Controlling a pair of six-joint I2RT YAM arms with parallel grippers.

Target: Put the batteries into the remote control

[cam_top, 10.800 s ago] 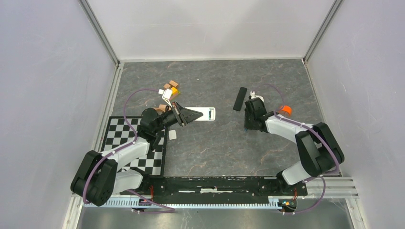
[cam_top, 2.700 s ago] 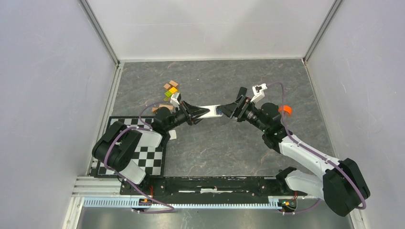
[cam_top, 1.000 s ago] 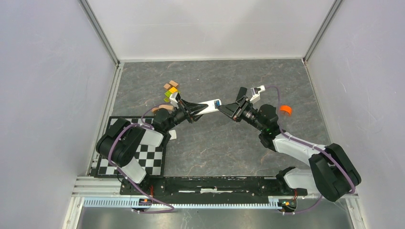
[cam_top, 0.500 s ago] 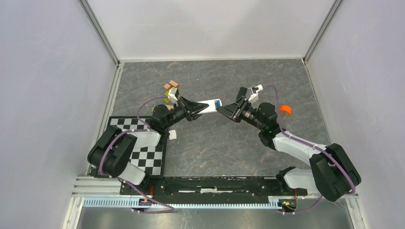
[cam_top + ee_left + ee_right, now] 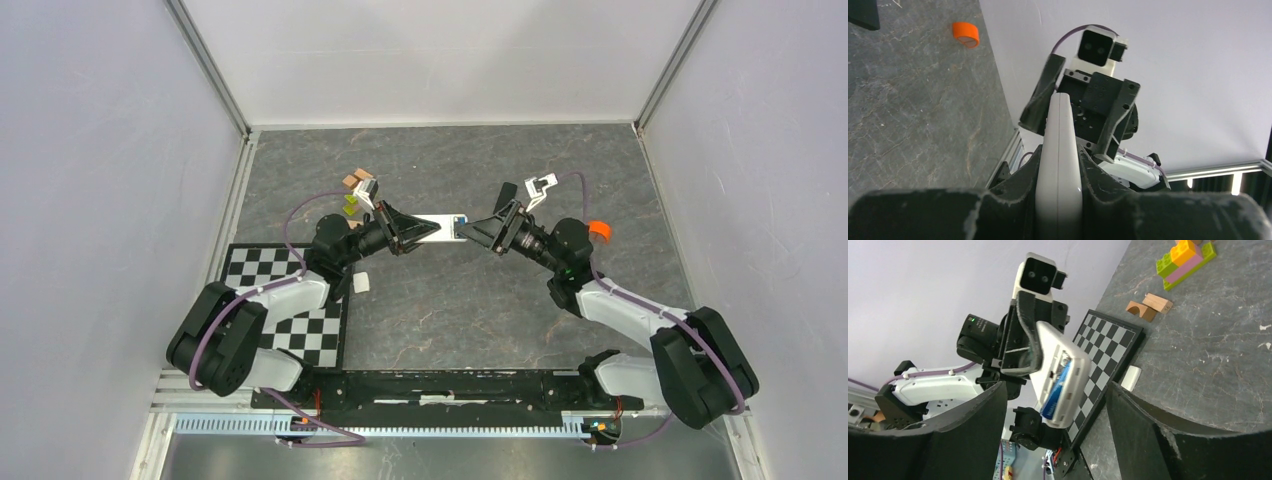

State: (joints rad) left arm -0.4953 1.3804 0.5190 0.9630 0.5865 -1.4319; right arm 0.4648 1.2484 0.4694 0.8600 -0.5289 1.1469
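1. The left claw [image 5: 424, 230] is clenched on the remote control [image 5: 448, 222] and holds it off the desk [image 5: 450, 320]. The white body is pinched edge-on between the two fingers [image 5: 1013, 185].
2. The back of the remote control is open. The blue battery [image 5: 1054, 390] lies in the compartment at the end away from the left claw.
3. The right claw [image 5: 475, 232] faces that open end, just beside it. It is released: the fingers [image 5: 1148, 435] are spread wide and grip nothing.
4. Surrounding items, located from the remote control:
   - Orange cap [image 5: 598, 230]: beyond the right claw, well apart, on the desk.
   - Black bar [image 5: 860, 12]: behind the right claw, partly hidden by its wrist in the overhead view.
   - Toy bricks [image 5: 1188, 259] and wooden blocks [image 5: 1149, 306]: on the far side of the left claw, near the back of the desk.
   - Checkerboard mat [image 5: 290, 300]: below the left arm, towards the near edge.
   - Small white piece [image 5: 360, 283]: touching the mat's edge.
5. Both arms' wrists crowd the remote control from opposite sides.
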